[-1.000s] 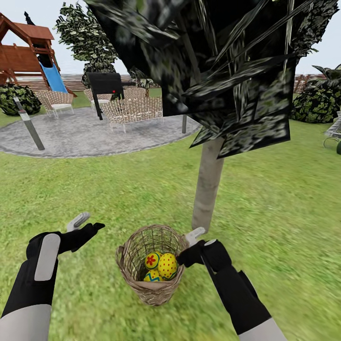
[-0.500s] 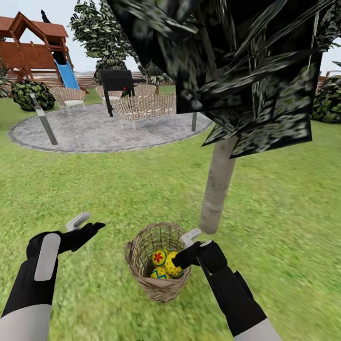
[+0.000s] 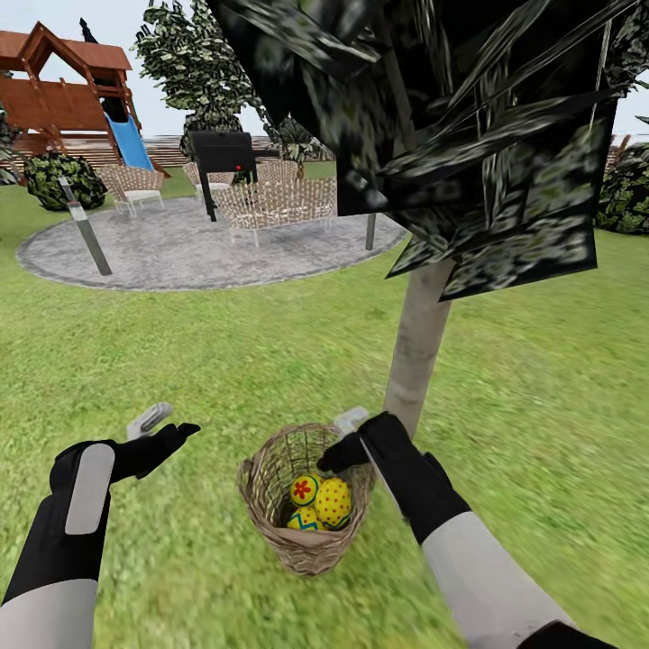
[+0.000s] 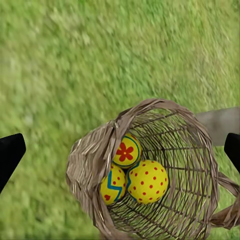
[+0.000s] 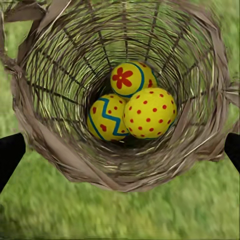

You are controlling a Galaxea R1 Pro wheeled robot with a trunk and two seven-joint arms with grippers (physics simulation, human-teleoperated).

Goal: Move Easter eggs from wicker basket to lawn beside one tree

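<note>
Green lawn (image 3: pixel 225 361) is spreading all around me, and nearest to me my left gripper (image 3: pixel 158 428) is hovering off to the side, fingers spread with nothing between them, while my right gripper (image 3: pixel 347 437) is hanging over the far rim of the wicker basket (image 3: pixel 270 527), fingers apart and gripping nothing. All three Easter eggs (image 5: pixel 131 107) are lying in the basket's bottom, so I am judging nothing done yet: each is waiting for lifting and setting down by the tree (image 3: pixel 416 347) just beyond, with the paved patch (image 3: pixel 180 257) farther off.
</note>
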